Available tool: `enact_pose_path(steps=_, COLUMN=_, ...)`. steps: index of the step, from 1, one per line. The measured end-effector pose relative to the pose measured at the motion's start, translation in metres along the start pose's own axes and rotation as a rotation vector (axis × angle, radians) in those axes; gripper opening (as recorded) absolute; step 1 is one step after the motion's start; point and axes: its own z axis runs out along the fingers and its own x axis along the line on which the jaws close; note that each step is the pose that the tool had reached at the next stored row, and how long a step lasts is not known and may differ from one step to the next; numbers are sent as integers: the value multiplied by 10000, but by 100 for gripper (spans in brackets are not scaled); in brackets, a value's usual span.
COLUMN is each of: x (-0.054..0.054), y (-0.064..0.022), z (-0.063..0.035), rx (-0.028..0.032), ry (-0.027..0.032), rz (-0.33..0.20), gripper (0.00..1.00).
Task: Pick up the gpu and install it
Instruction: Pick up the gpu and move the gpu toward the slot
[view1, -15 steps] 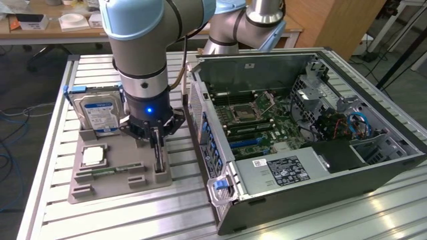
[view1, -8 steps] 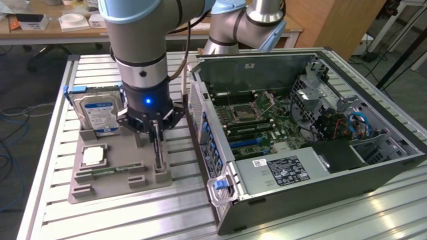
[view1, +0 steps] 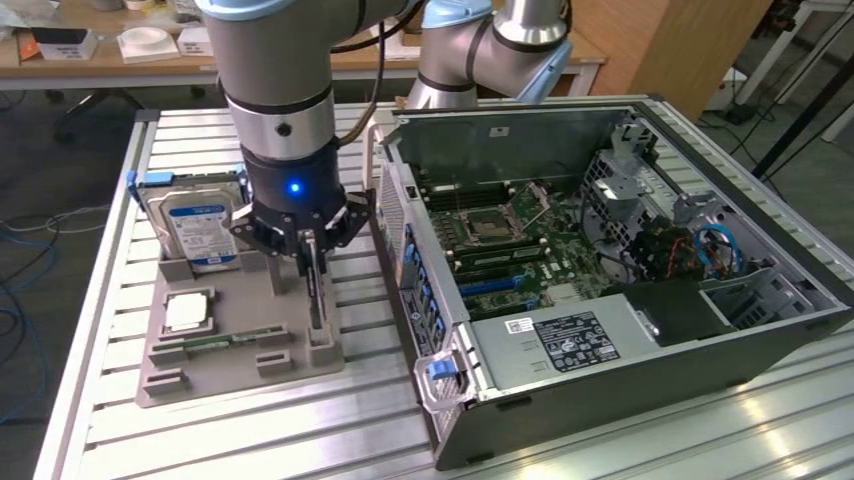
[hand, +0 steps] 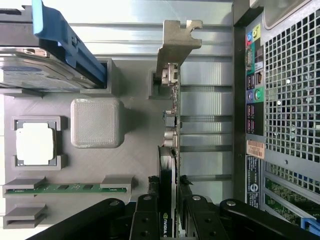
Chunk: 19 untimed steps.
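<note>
Two black fingers (hand: 147, 212) of the gripper (view1: 310, 262) (hand: 169, 200) press on either face of the gpu (view1: 315, 295) (hand: 171, 130), so we read the grip as closed on the card. The gpu stands on its long edge in a slot of the gray holder (view1: 227, 375) (hand: 135, 160), along the holder's edge nearest the computer case (view1: 641, 400) (hand: 290, 100), with its silver bracket at the end away from the gripper. We cannot tell whether the card is raised at all from its slot. On the same holder we see the hard drive (view1: 200, 225) (hand: 35, 70) upright at a far corner, a processor (view1: 187, 312) (hand: 34, 143) lying flat near the middle, and a memory stick (view1: 220, 343) (hand: 65, 188) along the opposite end. The holder rests on the slatted table (view1: 267, 440), just beside the open case, which lies on its side.
</note>
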Motion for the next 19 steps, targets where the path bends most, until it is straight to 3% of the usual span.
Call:
enact_pose_path(steps=10, x=0, y=0, z=-14, rx=3, ry=3, rz=7, gripper=26)
enact_pose_path(steps=19, x=-10, y=15, z=-293, rx=0, ry=0, rz=8, gripper=26)
